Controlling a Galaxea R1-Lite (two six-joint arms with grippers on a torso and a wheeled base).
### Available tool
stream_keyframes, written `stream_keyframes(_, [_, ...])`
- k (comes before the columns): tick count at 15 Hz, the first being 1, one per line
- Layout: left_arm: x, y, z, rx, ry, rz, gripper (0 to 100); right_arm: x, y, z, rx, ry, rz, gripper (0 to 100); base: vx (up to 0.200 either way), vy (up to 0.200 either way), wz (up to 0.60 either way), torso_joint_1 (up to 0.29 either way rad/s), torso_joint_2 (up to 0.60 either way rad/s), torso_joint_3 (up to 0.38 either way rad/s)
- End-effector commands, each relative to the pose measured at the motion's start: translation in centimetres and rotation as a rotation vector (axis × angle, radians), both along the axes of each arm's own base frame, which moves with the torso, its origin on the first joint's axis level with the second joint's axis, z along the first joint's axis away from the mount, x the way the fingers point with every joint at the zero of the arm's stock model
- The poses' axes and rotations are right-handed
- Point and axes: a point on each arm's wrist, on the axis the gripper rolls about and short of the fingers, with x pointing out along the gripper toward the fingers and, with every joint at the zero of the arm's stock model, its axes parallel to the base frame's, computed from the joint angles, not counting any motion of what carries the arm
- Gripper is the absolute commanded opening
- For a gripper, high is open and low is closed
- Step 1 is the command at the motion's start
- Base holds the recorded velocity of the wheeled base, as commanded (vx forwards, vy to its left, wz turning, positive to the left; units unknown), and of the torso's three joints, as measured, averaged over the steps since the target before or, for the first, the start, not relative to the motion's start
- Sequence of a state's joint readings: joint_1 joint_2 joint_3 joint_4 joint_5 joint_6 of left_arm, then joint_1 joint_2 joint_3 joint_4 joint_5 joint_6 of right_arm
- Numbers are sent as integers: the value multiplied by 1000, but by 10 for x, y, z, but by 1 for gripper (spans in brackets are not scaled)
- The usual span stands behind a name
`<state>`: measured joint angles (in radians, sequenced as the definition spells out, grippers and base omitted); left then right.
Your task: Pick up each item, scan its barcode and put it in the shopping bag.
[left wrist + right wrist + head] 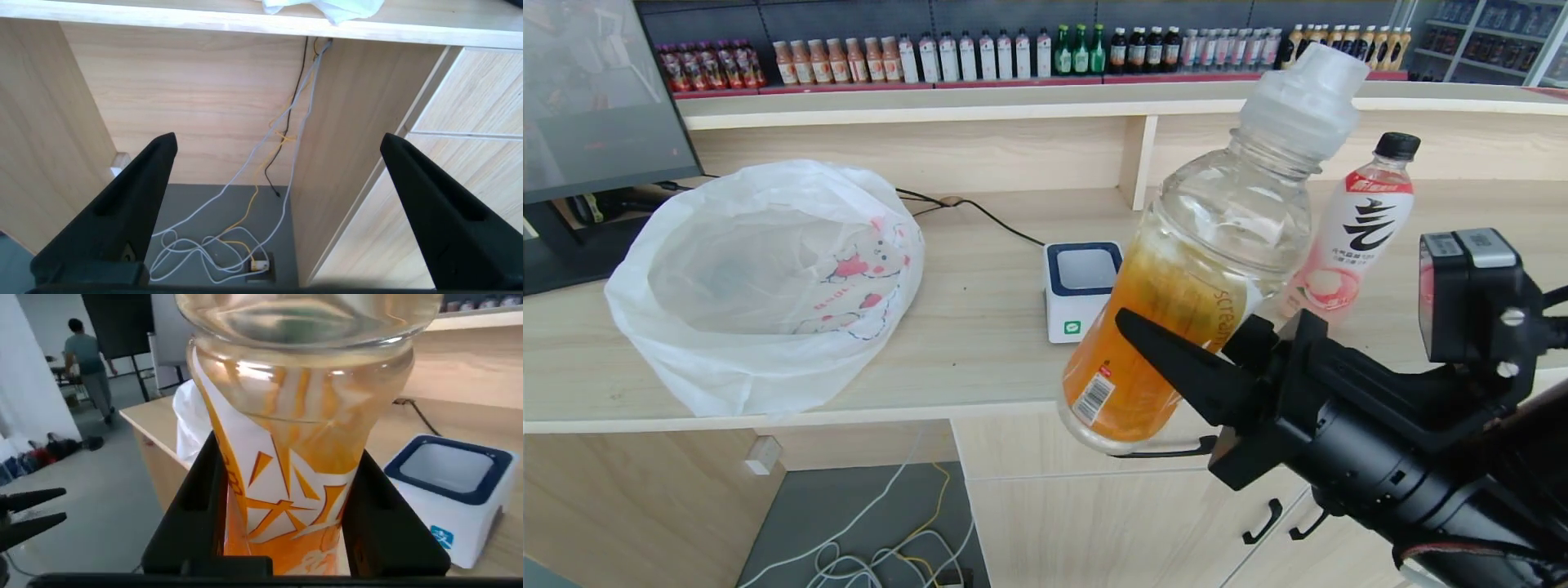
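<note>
Right gripper (1131, 380) is closed on the lower body of the orange drink bottle (1217, 237), fingers on either side of the label and a firm hold by the look of it. Bottle is held in the air over the counter's (980, 343) front edge, right of centre. Long axis is tilted: base down toward the front edge, cap up and toward the right end.

Key relation: the scanner (1081, 286) sits mid-counter, just beyond the bottle's base toward the back edge, window facing up. The barcode (1092, 398) is low on the bottle near the base, facing front, away from the scanner. My read: the scan needs the base carried back over the window and the bottle rolled so the code faces down.

Shopping bag (866, 269) is at the counter's left end, mouth open, well apart from the bottle. Pink bottle (1356, 237) stands upright toward the right end, behind the held one.

Left gripper (278, 143) is spread wide with nothing in it, in front of the counter, higher than its top. Right arm is the one for this.
</note>
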<state>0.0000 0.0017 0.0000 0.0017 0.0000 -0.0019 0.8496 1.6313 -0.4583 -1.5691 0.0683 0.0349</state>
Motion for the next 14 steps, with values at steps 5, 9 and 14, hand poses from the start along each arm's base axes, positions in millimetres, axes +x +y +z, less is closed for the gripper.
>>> stream_keyframes(5, [0,0,0,-1,0,0,100,18,-6,8,-75,-127,-296,0,0,0,0,0,0,0])
stream_keyframes(9, [0,0,0,-1,0,0,100,33,-12,34,-15,-178,-541,0,0,0,0,0,0,0])
stream_keyframes(14, [0,0,0,-3,0,0,100,30,-16,33,-43,-176,-602,0,0,0,0,0,0,0])
